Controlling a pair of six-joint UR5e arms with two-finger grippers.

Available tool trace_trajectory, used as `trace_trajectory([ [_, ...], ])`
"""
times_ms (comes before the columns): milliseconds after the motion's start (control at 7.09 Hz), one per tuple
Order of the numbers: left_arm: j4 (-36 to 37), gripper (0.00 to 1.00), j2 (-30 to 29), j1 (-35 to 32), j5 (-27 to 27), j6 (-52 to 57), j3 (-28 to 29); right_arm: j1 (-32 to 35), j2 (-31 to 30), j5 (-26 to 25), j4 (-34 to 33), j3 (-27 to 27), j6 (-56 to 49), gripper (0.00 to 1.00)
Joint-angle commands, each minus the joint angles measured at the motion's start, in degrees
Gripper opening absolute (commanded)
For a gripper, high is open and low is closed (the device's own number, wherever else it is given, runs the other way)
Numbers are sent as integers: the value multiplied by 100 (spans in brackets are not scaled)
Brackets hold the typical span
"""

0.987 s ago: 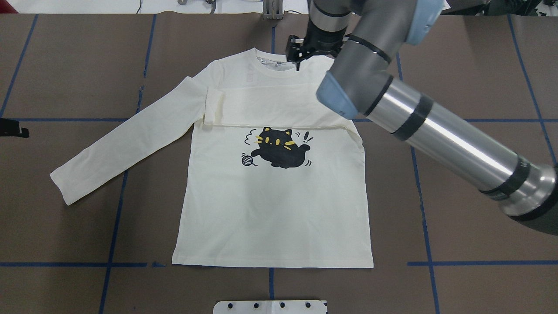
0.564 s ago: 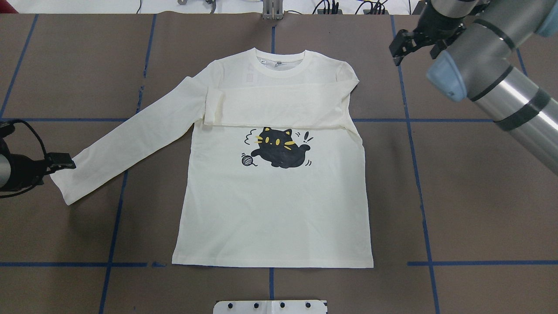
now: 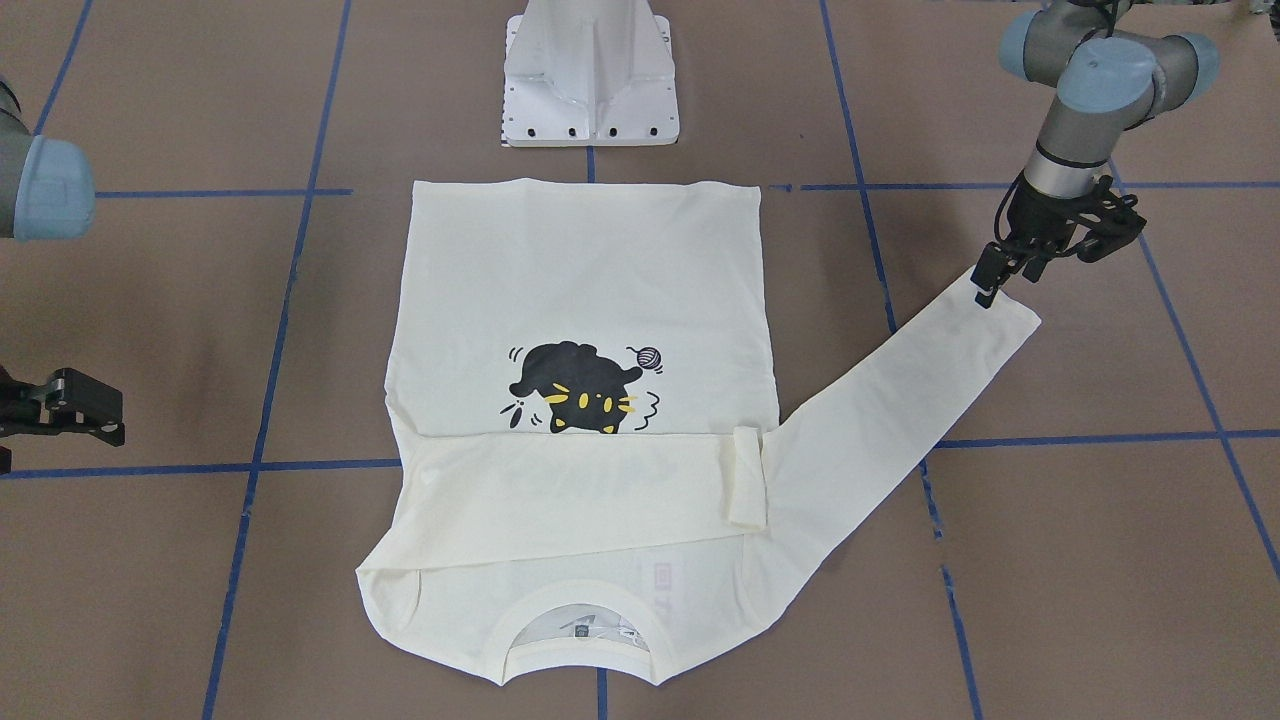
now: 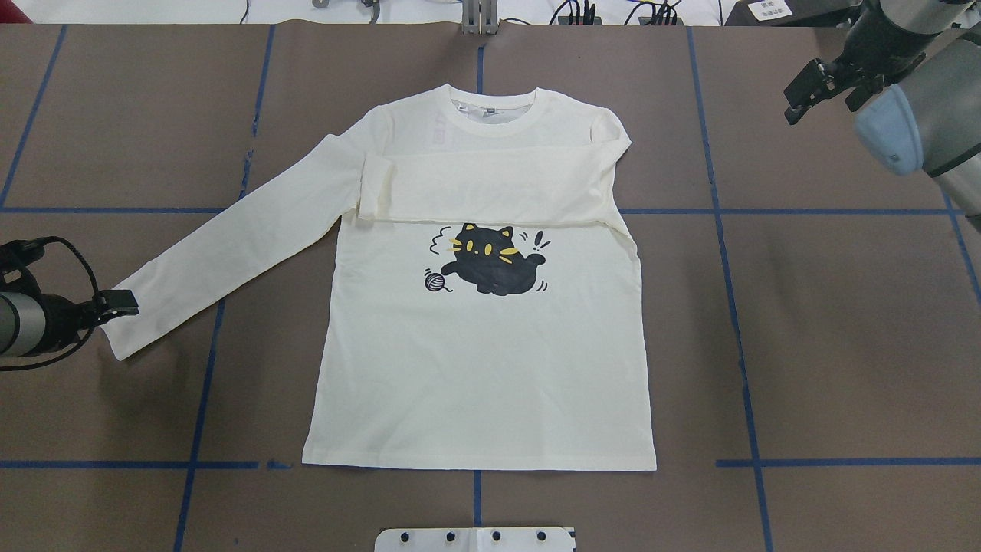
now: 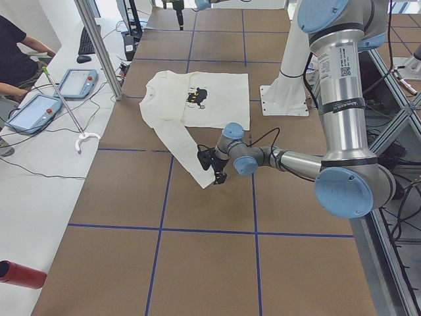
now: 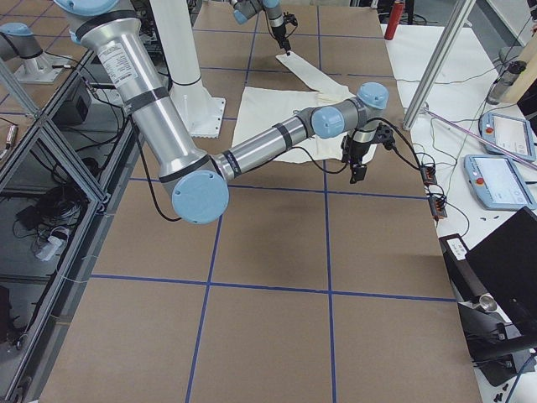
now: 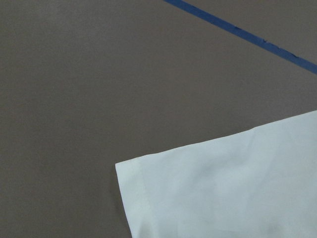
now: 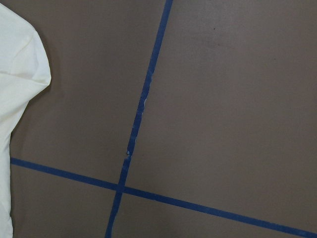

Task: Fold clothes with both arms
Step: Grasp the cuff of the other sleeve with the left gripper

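Brown table (image 4: pixel 843 345), blue tape grid (image 4: pixel 739 345); cream-white long-sleeved cat-print T-shirt (image 4: pixel 475 368) flat at centre; white pedestal base (image 3: pixel 592 80) at robot-side edge.

I see blue tape (image 4: pixel 115 210) gridding the brown table (image 4: pixel 843 345); on the side bench (image 5: pixel 39 197), two pendants (image 5: pixel 77 82) near a person (image 5: pixel 13 39).

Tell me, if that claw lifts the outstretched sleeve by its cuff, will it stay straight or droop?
Probably droop: the sleeve lies flat and thin like soft cloth. The other sleeve lies folded across the shirt, so it likely bends easily.
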Motion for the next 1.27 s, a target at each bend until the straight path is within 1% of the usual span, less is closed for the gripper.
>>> trace_trajectory([
  [0, 17, 97, -3, 41, 158, 101, 135, 7, -44, 26, 2, 41, -6, 100],
  [282, 17, 94, -20, 68, 150, 102, 135, 7, -44, 35, 2, 85, 2, 100],
  [564, 26, 85, -47, 138, 159, 102, 144, 7, -44, 35, 2, 102, 2, 100],
  [846, 26, 80, -47, 156, 150, 93, 144, 7, -35, 35, 2, 120, 11, 100],
  [987, 26, 70, -56, 156, 150, 93, 144, 7, -35, 35, 2, 120, 20, 100],
  [1128, 26, 56, -64, 156, 150, 93, 135, 7, -35, 35, 2, 120, 11, 100],
])
